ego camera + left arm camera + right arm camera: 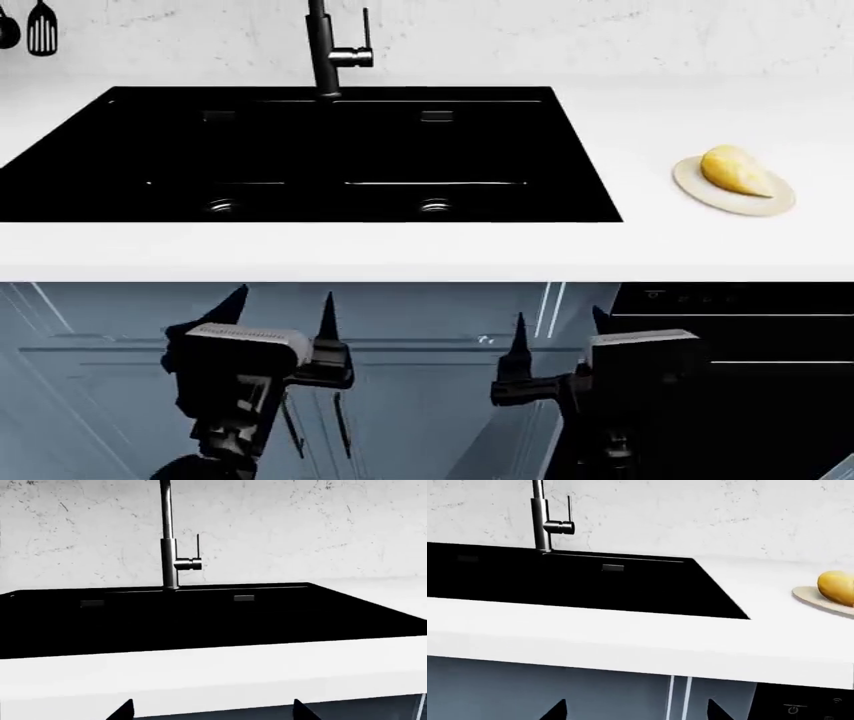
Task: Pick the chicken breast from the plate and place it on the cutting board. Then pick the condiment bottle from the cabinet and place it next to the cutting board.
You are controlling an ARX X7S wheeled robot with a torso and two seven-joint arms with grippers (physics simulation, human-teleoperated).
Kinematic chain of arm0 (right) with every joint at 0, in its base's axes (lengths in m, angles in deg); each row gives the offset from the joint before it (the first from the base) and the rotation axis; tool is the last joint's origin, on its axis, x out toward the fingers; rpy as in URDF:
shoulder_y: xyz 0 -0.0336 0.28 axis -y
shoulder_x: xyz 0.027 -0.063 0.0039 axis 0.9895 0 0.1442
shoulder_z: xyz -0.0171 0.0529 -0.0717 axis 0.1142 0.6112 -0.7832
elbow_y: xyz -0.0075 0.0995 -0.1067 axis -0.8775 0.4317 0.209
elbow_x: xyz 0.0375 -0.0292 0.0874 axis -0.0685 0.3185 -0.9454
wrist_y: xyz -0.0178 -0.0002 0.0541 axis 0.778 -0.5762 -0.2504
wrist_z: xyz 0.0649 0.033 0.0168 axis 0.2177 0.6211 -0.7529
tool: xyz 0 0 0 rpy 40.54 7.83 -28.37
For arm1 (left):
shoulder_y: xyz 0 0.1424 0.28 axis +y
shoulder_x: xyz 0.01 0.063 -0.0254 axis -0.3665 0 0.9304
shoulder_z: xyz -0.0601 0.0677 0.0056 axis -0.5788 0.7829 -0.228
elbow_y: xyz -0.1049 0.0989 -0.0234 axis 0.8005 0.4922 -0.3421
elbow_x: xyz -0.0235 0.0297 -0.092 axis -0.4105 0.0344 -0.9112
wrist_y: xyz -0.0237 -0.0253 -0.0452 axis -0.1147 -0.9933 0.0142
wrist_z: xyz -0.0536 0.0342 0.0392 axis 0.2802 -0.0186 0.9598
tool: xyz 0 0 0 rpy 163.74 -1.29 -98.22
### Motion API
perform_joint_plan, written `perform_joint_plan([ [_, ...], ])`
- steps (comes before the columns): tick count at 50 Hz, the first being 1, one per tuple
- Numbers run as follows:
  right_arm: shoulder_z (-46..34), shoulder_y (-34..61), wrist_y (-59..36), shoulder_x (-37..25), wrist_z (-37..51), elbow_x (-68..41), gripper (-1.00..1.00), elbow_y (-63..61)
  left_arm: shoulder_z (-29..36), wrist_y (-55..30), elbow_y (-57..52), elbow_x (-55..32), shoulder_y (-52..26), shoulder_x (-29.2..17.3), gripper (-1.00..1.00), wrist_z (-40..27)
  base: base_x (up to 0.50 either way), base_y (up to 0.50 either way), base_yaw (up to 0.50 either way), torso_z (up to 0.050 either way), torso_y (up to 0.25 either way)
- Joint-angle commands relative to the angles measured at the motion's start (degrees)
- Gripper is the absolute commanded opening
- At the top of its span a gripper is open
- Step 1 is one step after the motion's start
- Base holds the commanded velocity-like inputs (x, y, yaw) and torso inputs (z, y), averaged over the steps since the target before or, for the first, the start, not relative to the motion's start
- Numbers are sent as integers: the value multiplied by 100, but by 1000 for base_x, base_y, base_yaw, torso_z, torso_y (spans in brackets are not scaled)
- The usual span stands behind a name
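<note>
The pale-yellow chicken breast (738,170) lies on the round cream plate (705,190) on the white counter, right of the sink; it also shows in the right wrist view as the chicken breast (837,587) on the plate (812,600). Both arms hang below the counter's front edge, in front of the cabinet doors. My left gripper (283,312) is open and holds nothing, its fingertips (125,711) spread wide. My right gripper (557,330) is open and holds nothing too. The cutting board and the condiment bottle are out of view.
A black double-bowl sink (320,160) fills the counter's middle, with a tall faucet (324,50) at its back. Utensils (40,28) hang on the wall at far left. Grey-blue cabinet doors (427,400) sit under the counter, a dark appliance front (747,330) at right.
</note>
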Motion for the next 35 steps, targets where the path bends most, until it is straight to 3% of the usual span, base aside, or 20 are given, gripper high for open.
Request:
perform_joint_plan([
  [1,141,974,-2322,-174,-114,-506,100,-1491,-41,-2260,-1301,-686,-1109,-382,100,126,0,0,0,50,0],
  [9,437,1646,-3551,-218,6,-752,100,-2061,-267,-3825,-1535,-1148,-2050,-460,100,-5,0,-108,0,17,0],
  [23,745,1826,-3951,-177,-13,-1067,100,-2413,-464,-4330,-1652,-1397,-2450,-488,100,-53,0,-500,0,0,0],
  [26,881,2045,-4392,-217,-82,-1247,100,-2570,-472,-4607,-1631,-1501,-2770,-543,100,-18,0,-500,0,0,0],
  [33,1535,3247,-6487,-293,-346,-1919,100,-3147,-581,-5612,-1383,-1900,-3807,-636,100,141,1,-500,0,0,0],
  [35,1744,3397,-6544,-497,178,-2781,100,-2993,-616,-5778,-1321,-1972,-4018,-637,100,166,18,-500,0,0,0],
])
